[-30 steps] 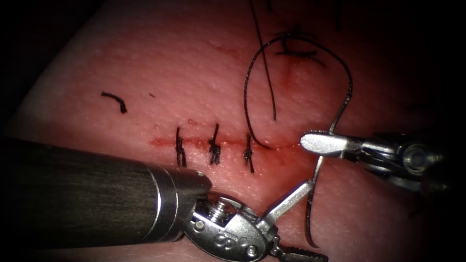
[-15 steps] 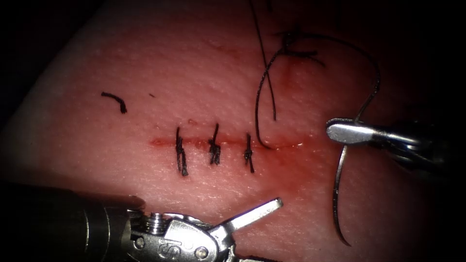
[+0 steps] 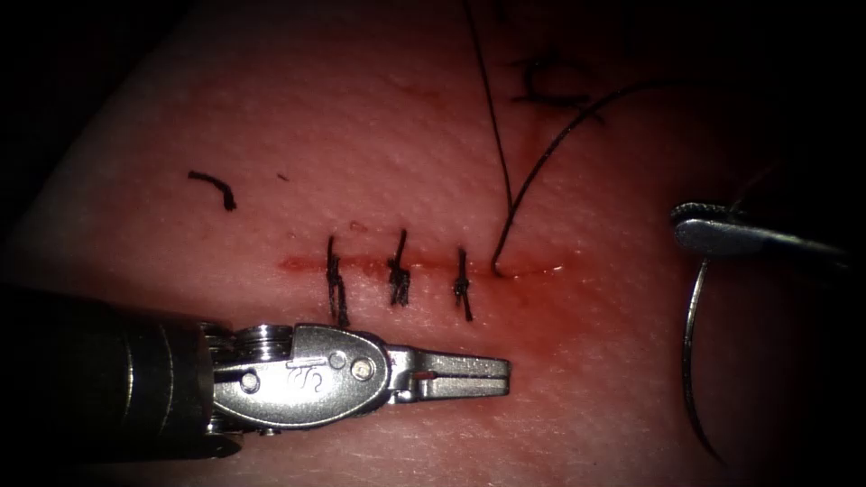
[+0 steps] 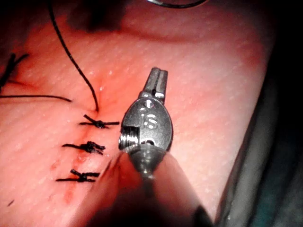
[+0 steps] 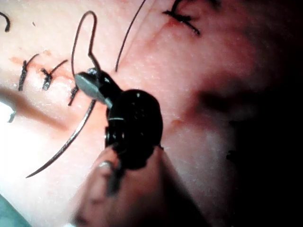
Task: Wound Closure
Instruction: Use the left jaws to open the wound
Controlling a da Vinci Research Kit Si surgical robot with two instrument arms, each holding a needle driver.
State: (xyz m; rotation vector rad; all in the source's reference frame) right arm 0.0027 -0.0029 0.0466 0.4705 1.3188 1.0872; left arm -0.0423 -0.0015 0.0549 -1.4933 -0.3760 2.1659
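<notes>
**Right tool carries the needle clear of the cut**

While the endoscope looks down on the tissue [image 3: 271,108], the right tool [image 3: 699,236] sits at three o'clock, jaws clenched on the needle [image 3: 687,361] near its thread end, and the curve hangs down toward five o'clock, out of the tissue. Thread [image 3: 541,171] runs from the right end of the cut [image 3: 424,265] up toward one o'clock. Three stitches [image 3: 398,271] cross the cut at centre. Left tool [image 3: 483,376] lies below them at seven o'clock, jaws pressed together and grasping nothing. One cut end of thread [image 3: 216,188] rests at ten o'clock.

Over to the left wrist: the left tool [image 4: 156,78] points to twelve o'clock, jaws together and empty, just beside the three stitches [image 4: 90,147]. Thread [image 4: 75,64] rises from the top stitch.

On the right wrist, the right tool [image 5: 87,85] clamps the needle [image 5: 71,142], whose point sweeps away to eight o'clock above the tissue [image 5: 213,71]. Thread [image 5: 80,33] loops off the needle's upper end.
</notes>
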